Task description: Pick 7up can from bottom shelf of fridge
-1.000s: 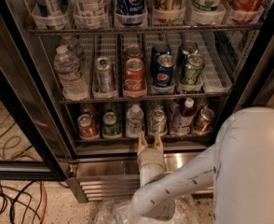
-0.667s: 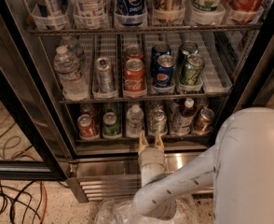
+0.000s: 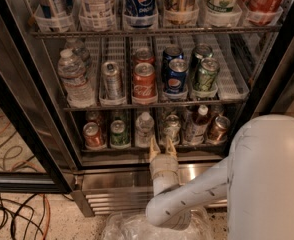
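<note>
The fridge (image 3: 27, 109) stands open in the camera view. On its bottom shelf (image 3: 137, 150) a pale silvery 7up can (image 3: 171, 128) with green markings stands right of centre, between a small water bottle (image 3: 144, 128) and a white-capped brown bottle (image 3: 197, 125). A copper-brown can (image 3: 218, 128) stands at the far right. A red can (image 3: 93, 135) and a darker green can (image 3: 118, 133) stand at the left. My gripper (image 3: 162, 148) is open and empty, just in front of the shelf's front edge, slightly left of and below the 7up can, not touching it.
The middle rack holds a water bottle (image 3: 74, 79), a silver can (image 3: 111, 79), a Coke can (image 3: 144, 80), a Pepsi can (image 3: 176, 76) and a green can (image 3: 205, 75). My white arm (image 3: 267, 179) fills the lower right. Cables (image 3: 12, 219) lie on the floor at the left. Crumpled clear plastic (image 3: 137, 229) lies below the steel base (image 3: 107, 184).
</note>
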